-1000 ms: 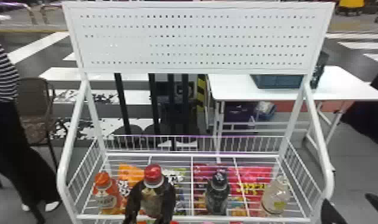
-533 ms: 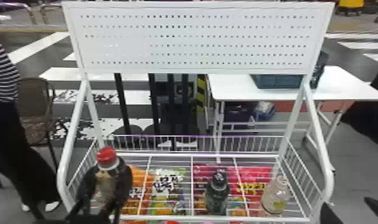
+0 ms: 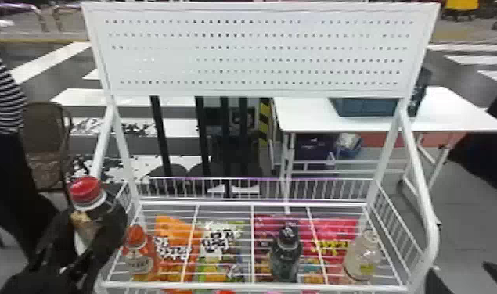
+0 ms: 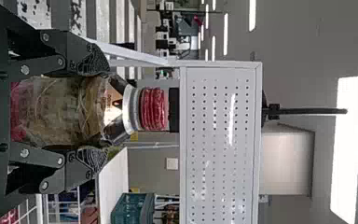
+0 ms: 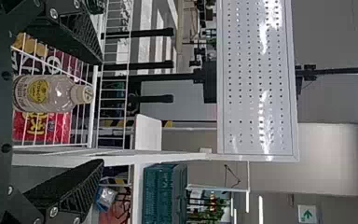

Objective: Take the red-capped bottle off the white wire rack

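Nearest, at the rack's left edge by its front corner, the left end effector (image 4: 100, 109) has the red-capped bottle (image 3: 87, 205) between its fingers, closed in on both sides of the body with the cap standing free above them. The bottle has swung leftward over the past second, from above the shelf to just outside the left edge, tilted a little in the head view. That has brought the orange-capped bottle (image 3: 139, 254) back into sight. For the task, the lift looks done and the bottle appears off the rack; what seems left is to carry it well clear, minding the side rail with the arm.

Off the front right corner, the right end effector (image 5: 101, 112) waits with its fingers wide apart and nothing between them.

Below the front edge, two caps peep up, one red (image 3: 224, 292) and one pink (image 3: 274, 292). Three bottles stand on the white wire rack (image 3: 255, 286): the orange-capped one near the front left corner, a dark bottle (image 3: 285, 256) right of the middle, and a pale bottle (image 3: 362, 256) near the right edge. With the held one, that makes four. Through the wires I count about four snack bags (image 3: 220, 244). One perforated panel (image 3: 259, 51) rises above the back edge.
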{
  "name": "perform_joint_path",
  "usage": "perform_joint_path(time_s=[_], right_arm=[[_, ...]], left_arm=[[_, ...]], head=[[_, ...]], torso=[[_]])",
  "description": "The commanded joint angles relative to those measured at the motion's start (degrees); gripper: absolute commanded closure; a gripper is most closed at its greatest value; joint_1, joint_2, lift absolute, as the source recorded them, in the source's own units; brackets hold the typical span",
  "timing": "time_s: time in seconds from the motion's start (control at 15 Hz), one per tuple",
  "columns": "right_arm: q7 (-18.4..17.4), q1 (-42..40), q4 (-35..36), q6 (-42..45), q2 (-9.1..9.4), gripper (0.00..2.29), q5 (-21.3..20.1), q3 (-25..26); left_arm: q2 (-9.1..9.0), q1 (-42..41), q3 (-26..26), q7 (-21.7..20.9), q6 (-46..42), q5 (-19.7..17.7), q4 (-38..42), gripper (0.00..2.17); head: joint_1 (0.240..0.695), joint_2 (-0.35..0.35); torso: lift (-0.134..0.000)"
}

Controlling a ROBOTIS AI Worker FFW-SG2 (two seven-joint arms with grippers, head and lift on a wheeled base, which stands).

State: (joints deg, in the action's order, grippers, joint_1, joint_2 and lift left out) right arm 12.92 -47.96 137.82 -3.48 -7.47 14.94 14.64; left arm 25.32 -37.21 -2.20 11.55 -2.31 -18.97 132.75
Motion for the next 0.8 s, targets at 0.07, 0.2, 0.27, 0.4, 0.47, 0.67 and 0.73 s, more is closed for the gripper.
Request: perform_joint_path(time_s=[0.07,0.2,0.27,0.4,0.47,0.67,0.73], right_arm=[[0.00,0.23,-0.19,0.00,0.00,0.14,-0.08,-0.05],[0.00,0.23,-0.27,0.00,0.09,0.14,-0.17,-0.05],[0.00,0.23,-0.27,0.00,0.09,0.14,-0.08,-0.05],[0.00,0.23,-0.19,0.00,0.09,0.14,0.00,-0.05],[0.00,0.23,-0.01,0.00,0.09,0.14,0.09,-0.05],[0.00,0.50,0.17,0.00,0.26,0.14,0.09,-0.05],[0.00,0.58,0.08,0.00,0.26,0.14,0.09,-0.05]], left_arm=[[-0.71,-0.50,-0.52,0.49,-0.01,0.86,-0.65,1.34],[-1.06,0.12,-0.52,0.84,-0.19,0.86,-1.53,1.34],[-1.06,0.21,-0.52,1.02,-0.01,0.86,-1.71,1.34],[-1.15,0.30,-0.52,1.11,-0.01,0.95,-1.62,1.34],[-1.15,0.21,-0.52,1.11,-0.19,1.04,-1.62,1.34],[-1.15,-0.41,-0.52,1.19,-0.37,1.21,-1.18,1.34],[-1.15,-0.50,-0.52,1.19,-0.37,1.30,-1.01,1.34]], head=[[0.499,0.000],[0.499,0.000],[0.499,0.000],[0.499,0.000],[0.499,0.000],[0.499,0.000],[0.499,0.000]], torso=[[0.000],[0.000],[0.000],[0.000],[0.000],[0.000],[0.000]])
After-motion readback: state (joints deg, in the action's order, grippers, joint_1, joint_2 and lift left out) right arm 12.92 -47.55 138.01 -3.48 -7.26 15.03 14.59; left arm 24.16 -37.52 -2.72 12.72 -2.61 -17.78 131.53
